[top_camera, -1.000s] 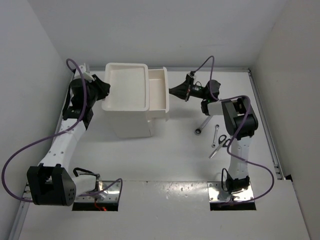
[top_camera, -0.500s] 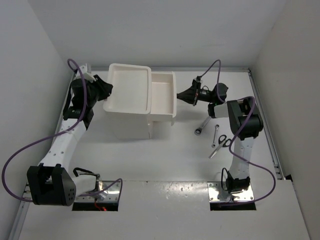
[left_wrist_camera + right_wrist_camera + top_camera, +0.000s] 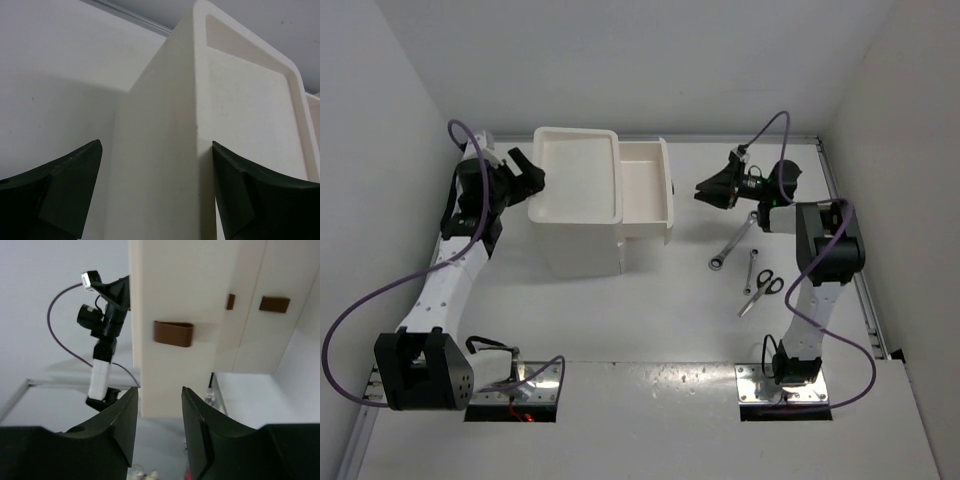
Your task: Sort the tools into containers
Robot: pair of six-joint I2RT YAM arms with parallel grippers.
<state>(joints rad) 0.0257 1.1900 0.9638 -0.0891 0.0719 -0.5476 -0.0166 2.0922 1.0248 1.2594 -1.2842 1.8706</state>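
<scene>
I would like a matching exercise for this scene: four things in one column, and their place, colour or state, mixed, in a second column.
Things:
1. top drawer
2. scissors
3. left gripper
4. knob

Descriptions:
a. reddish-brown
b. lying on the table beside a wrench
c. pulled out
d. open, fingers on either side of the box corner

Pairs: 1-c, 2-b, 3-d, 4-a

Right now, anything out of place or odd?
Nothing damaged or spilled. The top drawer of the white box stands pulled out rightward, bare inside. The longer wrench, shorter wrench and scissors lie loose on the table, unsorted.
</scene>
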